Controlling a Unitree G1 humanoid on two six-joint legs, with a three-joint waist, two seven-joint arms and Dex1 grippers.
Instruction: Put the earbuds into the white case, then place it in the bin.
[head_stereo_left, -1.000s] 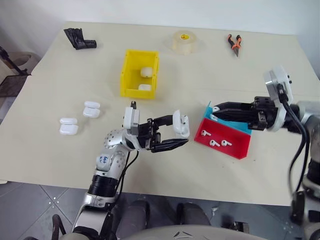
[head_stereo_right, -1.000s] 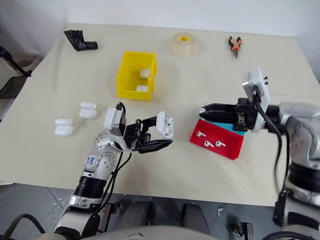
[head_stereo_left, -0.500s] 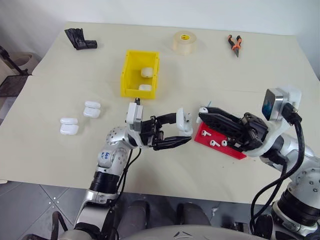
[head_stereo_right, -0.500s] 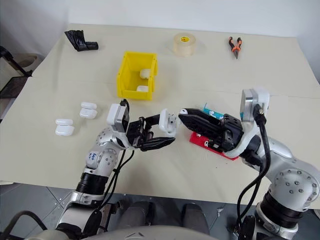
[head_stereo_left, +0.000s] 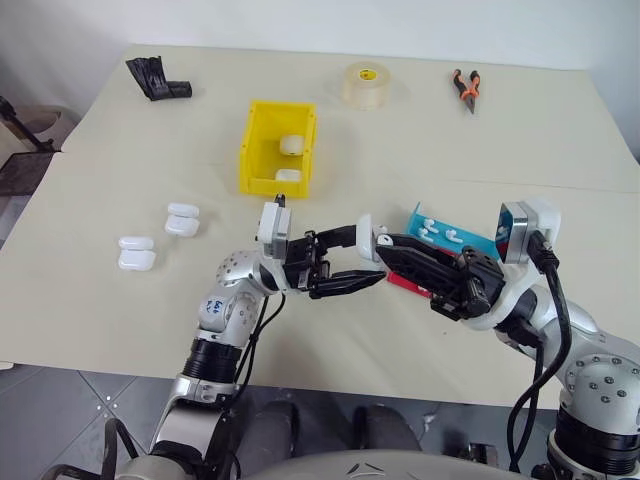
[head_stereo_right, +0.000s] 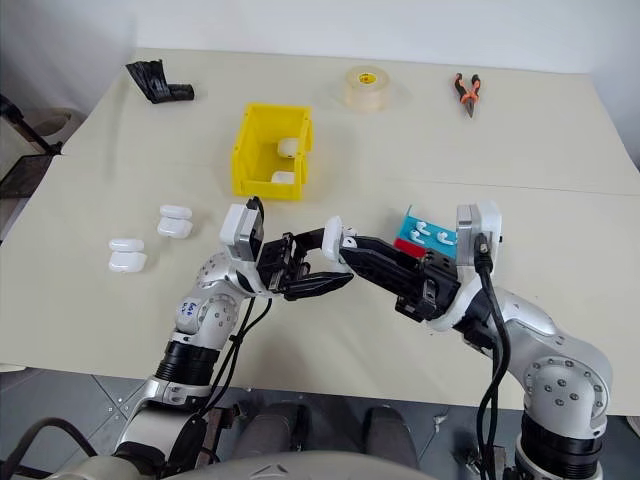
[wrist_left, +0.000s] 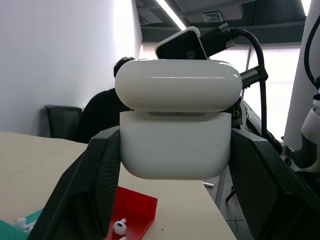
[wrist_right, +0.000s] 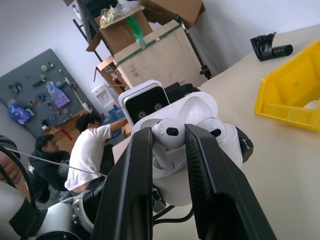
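Tiny glossy white earbud, pinched in right gripper, sits directly at the open glossy white case clamped by left gripper, at the latter's 3 o'clock.

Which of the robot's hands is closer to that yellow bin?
The left hand. It hangs just in front of the yellow bin, holding a white case; the right hand sits beside it, slightly farther away.

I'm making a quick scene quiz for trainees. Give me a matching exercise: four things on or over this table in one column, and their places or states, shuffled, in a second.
Things:
1. white case
2. earbud
3. yellow bin
4. pliers

Places or states:
A. holds two closed cases
B. lies at the table's far edge
C. clamped in the left gripper, lid open
D. pinched in the right gripper

Pairs: 1-C, 2-D, 3-A, 4-B
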